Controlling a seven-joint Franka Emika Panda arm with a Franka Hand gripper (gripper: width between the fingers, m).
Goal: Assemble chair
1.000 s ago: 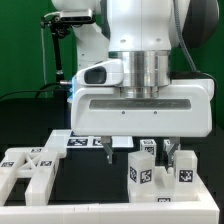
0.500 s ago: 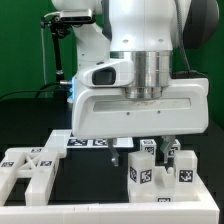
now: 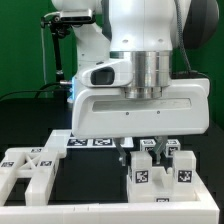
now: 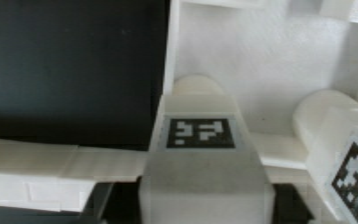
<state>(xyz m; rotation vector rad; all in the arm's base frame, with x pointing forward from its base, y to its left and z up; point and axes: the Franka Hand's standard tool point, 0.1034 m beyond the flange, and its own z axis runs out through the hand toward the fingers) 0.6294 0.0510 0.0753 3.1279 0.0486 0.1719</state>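
Note:
My gripper (image 3: 143, 152) reaches down over a group of small white tagged chair pieces at the exterior view's right. Its two fingers stand on either side of an upright white chair post (image 3: 144, 168). In the wrist view the post (image 4: 202, 150) with its square tag fills the gap between the dark fingers (image 4: 115, 196), which touch both of its sides. The post still stands on a white chair piece. A second tagged post (image 3: 184, 166) stands just beside it, and it also shows in the wrist view (image 4: 345, 135).
A large white slotted chair piece (image 3: 28, 168) lies at the exterior view's lower left. The marker board (image 3: 88, 143) lies behind it on the black table. The second post stands close to one finger.
The gripper has stayed at the same height and its fingers have drawn together from a wide gap onto the sides of the post.

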